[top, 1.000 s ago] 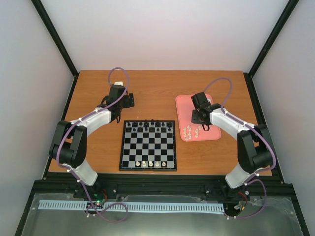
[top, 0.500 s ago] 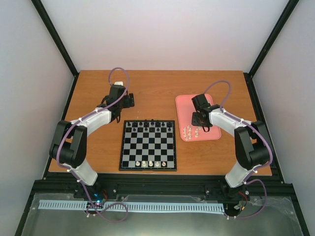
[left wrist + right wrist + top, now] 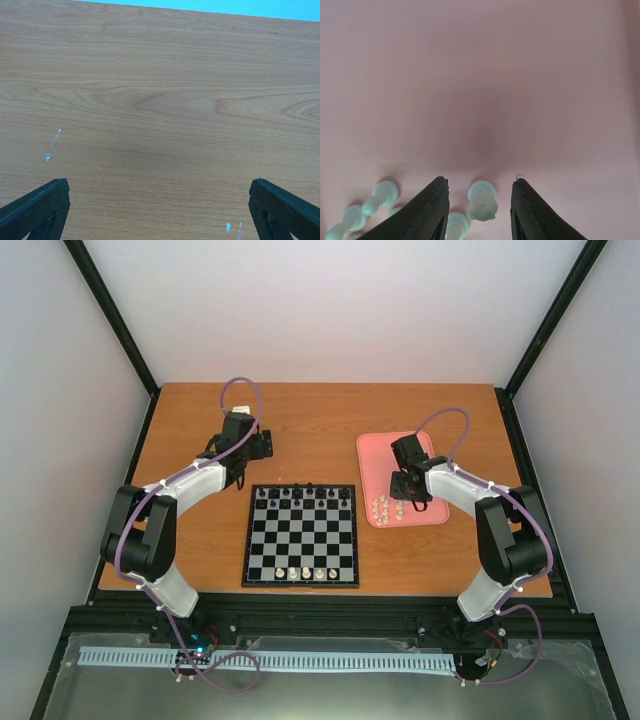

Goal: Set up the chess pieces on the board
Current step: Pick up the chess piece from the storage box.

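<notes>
Currently, on the wooden table (image 3: 320, 420), we find the board (image 3: 300, 536) only partly set. Black figures (image 3: 305, 492) line its far row, and a few cream chess pieces (image 3: 305, 573) stand in its near row. The rest lie on the pink tray (image 3: 372, 455). The left gripper (image 3: 158, 200) hangs wide open over bare wood. The right gripper (image 3: 479, 186) stands narrow, straddling one cream piece (image 3: 481, 200) with gaps either side. We can identify some tray pieces as pawns.
</notes>
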Robot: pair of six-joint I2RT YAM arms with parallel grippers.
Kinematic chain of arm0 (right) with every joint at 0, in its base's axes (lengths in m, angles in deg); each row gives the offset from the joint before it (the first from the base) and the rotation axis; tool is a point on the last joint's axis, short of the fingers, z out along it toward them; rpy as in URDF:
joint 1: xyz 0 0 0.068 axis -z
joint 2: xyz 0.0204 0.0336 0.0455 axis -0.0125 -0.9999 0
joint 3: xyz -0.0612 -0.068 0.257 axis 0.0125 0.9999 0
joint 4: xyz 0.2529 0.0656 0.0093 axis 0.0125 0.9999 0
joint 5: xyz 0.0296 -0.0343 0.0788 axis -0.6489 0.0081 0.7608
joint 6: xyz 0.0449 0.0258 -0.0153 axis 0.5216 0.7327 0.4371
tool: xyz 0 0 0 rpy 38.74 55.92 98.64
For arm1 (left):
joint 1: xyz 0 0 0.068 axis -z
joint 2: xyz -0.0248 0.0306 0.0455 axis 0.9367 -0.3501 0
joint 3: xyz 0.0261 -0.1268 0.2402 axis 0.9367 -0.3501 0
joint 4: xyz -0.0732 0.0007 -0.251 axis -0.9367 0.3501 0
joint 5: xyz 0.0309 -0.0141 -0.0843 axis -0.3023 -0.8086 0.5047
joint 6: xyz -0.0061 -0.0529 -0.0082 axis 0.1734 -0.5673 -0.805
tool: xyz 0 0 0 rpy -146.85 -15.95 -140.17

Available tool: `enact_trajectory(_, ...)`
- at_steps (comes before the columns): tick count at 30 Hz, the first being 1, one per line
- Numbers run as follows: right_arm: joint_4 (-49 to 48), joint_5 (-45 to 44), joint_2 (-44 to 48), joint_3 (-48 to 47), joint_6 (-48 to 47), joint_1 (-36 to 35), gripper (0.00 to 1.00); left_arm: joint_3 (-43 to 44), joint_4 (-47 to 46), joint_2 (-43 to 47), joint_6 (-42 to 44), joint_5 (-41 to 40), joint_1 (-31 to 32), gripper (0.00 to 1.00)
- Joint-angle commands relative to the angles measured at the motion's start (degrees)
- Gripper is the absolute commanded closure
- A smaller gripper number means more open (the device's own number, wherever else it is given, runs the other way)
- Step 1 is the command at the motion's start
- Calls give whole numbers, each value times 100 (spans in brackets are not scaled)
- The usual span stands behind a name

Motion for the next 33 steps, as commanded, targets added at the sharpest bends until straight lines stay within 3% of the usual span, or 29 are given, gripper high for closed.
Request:
enact_trajectory(1,-23,-20,102,119,35,57,59,178,48,-82,109,-42,8,0)
enact_trajectory(22,-210,-70,-200,151,4,94,59,144,50,-84,118,-95,12,0)
enact_trajectory(33,-249,37,-292,128,-57,163,74,149,37,-93,126,-114,17,0)
